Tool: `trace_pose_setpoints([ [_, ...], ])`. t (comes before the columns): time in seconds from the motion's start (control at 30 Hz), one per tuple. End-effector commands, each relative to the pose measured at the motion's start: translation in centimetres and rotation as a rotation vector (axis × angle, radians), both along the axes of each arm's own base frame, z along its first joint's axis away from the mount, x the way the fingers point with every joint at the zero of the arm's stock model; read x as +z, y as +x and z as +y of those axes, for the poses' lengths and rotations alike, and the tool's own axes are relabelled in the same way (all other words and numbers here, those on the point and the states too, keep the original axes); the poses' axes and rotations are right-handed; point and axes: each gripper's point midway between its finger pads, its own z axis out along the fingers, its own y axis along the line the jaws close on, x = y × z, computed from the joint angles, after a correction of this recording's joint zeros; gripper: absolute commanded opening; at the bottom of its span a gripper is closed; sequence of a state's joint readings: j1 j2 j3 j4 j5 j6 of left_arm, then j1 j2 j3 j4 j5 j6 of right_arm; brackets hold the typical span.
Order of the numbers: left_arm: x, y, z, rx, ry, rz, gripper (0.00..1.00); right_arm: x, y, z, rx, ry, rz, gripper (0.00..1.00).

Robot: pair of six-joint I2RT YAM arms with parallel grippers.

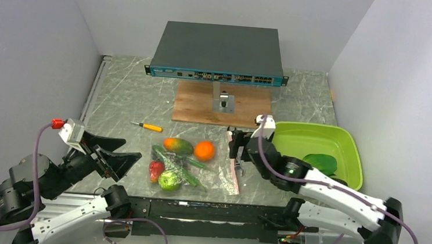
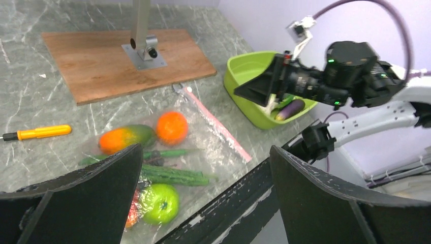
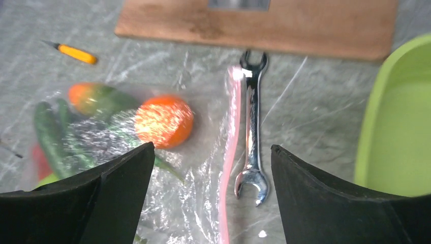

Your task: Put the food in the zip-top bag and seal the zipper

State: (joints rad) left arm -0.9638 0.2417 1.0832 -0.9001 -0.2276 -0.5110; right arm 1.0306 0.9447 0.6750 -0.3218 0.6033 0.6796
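- Top external view: zip-top bag lies flat on the tabletop between the arms, mouth toward the right arm. Mango, orange, green apple, strawberry and green beans show through the film.
- Right gripper: fingers apart, empty, above the zipper and a wrench just beside it.
- Left gripper: fingers wide apart, empty, near the bag's far end.
- Eggplant and bok choy sit in the green tray, unbagged.
- Risk: a pinch at the strip could catch the wrench instead, since they lie so close.
- Risk: thin film may lift with the fingers, and the orange could roll out. Cannot tell whether the zipper is sealed.
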Motion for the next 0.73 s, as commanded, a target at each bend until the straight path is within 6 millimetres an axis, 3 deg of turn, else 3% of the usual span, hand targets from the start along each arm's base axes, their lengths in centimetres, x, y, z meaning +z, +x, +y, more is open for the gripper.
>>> trace_pose_setpoints([
  [0.0,3.8,0.5,1.3,0.068,-0.129,-0.065,1.00,8.1,-1.0,-4.3,0.028,-0.089,-0.122,0.92],
  [0.1,5.5,0.7,1.9,0.091,-0.150,-0.118,1.00,13.6,-1.9,-6.5,0.041,-0.045,-0.217,0.99],
  [0.23,7.9,0.7,2.6,0.111,-0.166,-0.197,1.00,21.0,-3.5,-9.6,0.041,0.059,-0.358,1.00],
  [0.33,9.4,0.7,3.1,0.119,-0.172,-0.241,1.00,25.3,-4.6,-11.1,0.059,0.144,-0.460,1.00],
  [0.53,10.5,0.4,3.9,0.132,-0.173,-0.271,1.00,29.7,-5.7,-12.9,0.048,0.252,-0.555,1.00],
  [0.7,10.2,0.2,4.1,0.132,-0.180,-0.259,1.00,29.5,-5.3,-12.7,0.013,0.294,-0.542,1.00],
])
